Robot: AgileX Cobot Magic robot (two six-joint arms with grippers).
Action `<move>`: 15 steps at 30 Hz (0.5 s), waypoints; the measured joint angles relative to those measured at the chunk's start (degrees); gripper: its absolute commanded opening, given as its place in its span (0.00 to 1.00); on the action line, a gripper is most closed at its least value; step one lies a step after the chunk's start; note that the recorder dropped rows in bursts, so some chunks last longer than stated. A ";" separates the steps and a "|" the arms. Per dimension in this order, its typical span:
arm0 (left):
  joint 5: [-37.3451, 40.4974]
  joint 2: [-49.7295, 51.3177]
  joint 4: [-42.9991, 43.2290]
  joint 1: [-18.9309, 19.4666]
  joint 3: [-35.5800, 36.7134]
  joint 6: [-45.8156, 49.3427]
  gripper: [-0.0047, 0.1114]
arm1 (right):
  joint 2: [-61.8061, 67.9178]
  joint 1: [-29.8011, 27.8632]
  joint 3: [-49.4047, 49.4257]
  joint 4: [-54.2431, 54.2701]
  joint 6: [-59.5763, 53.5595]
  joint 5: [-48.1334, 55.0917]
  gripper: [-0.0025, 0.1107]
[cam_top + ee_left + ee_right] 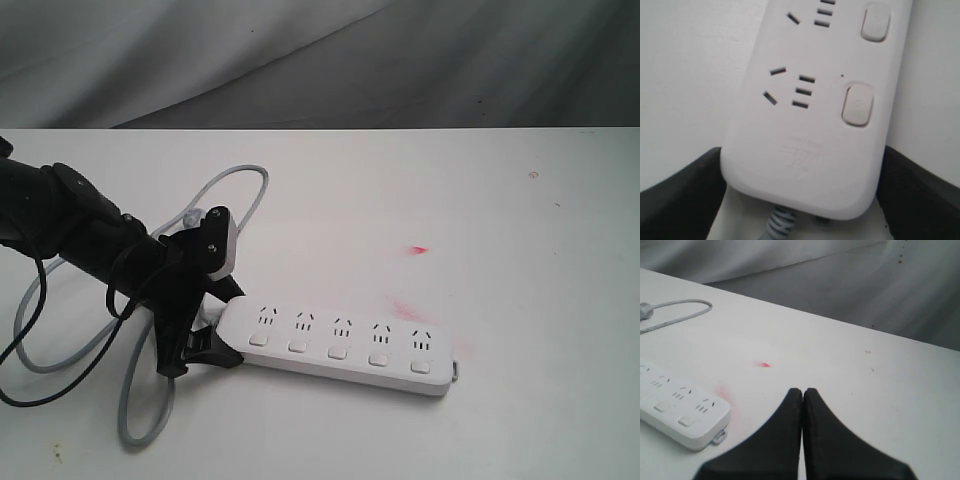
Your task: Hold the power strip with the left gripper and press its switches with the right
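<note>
The white power strip (340, 345) lies flat on the white table (540, 300), its row of five switches (337, 351) along the near side. My left gripper (222, 325) is at the strip's cord end, its black jaws pressed against both long edges. In the left wrist view the power strip (815, 125) fills the space between the left gripper (802, 157) fingers (685, 190), with two switches (858, 104) showing. My right gripper (802, 391) is out of the exterior view; its fingertips are shut together, empty, above bare table to the right of the power strip (680, 410).
The grey cord (130, 400) loops on the table around and behind the left arm, and its far loop (675, 307) shows in the right wrist view. A small red mark (418, 249) is on the tabletop behind the strip. A grey cloth backdrop (320, 60) hangs past the table's far edge.
</note>
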 measured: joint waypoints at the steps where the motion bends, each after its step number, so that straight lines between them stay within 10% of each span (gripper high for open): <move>1: 0.11 0.00 0.00 0.00 0.00 0.00 0.61 | 0.00 0.00 -3.17 -0.98 0.00 2.76 0.02; 15: 0.11 0.00 0.00 0.00 0.00 0.00 0.61 | 28.39 0.00 -35.01 -2.50 0.00 25.28 0.02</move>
